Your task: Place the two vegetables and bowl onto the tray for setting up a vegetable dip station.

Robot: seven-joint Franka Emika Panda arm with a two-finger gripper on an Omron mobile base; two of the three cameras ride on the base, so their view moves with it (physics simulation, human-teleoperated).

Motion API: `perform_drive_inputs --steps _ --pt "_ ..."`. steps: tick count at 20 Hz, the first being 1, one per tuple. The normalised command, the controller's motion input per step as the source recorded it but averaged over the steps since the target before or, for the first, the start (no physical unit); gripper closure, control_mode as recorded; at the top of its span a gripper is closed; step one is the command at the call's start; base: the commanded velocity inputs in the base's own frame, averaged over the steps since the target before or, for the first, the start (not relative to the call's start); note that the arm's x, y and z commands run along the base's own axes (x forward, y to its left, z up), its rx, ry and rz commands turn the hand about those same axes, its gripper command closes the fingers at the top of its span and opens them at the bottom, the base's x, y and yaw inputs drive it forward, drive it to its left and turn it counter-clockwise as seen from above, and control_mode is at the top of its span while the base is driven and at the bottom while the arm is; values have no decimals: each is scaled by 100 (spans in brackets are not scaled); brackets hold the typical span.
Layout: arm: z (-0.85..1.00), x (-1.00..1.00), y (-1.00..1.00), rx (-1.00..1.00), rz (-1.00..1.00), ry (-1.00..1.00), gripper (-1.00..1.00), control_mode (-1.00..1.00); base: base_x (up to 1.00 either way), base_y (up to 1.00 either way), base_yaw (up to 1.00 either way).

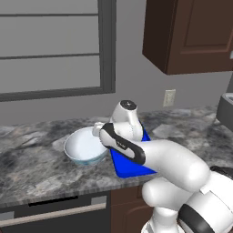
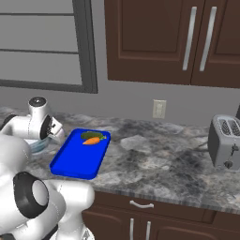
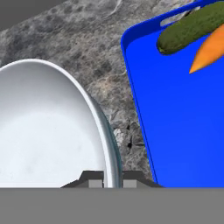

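The gripper [image 3: 108, 177] is clenched on the bowl [image 3: 48, 131] rim; the right base view shows cucumber [image 2: 89, 135] and carrot [image 2: 93, 140] on the tray [image 2: 75, 161].

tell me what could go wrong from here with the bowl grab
1. The claw is pinched on only the thin rim of the bowl, so the deep bowl may tilt or slip when lifted.
2. The cucumber and carrot lie at the handle end of the tray; set down there, the bowl could knock them.
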Motion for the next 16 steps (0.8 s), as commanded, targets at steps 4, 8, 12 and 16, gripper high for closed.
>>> perform_drive_inputs --steps 4,8,12,16 --pt "45 0 -10 0 0 0 100 -100 0 0 0" --pt "35 0 -32 3 -2 0 100 -100 0 0 0" --pt "11 -10 -64 12 -2 0 100 -100 0 0 0" --pt "0 -19 -59 14 -1 0 100 -100 0 0 0"
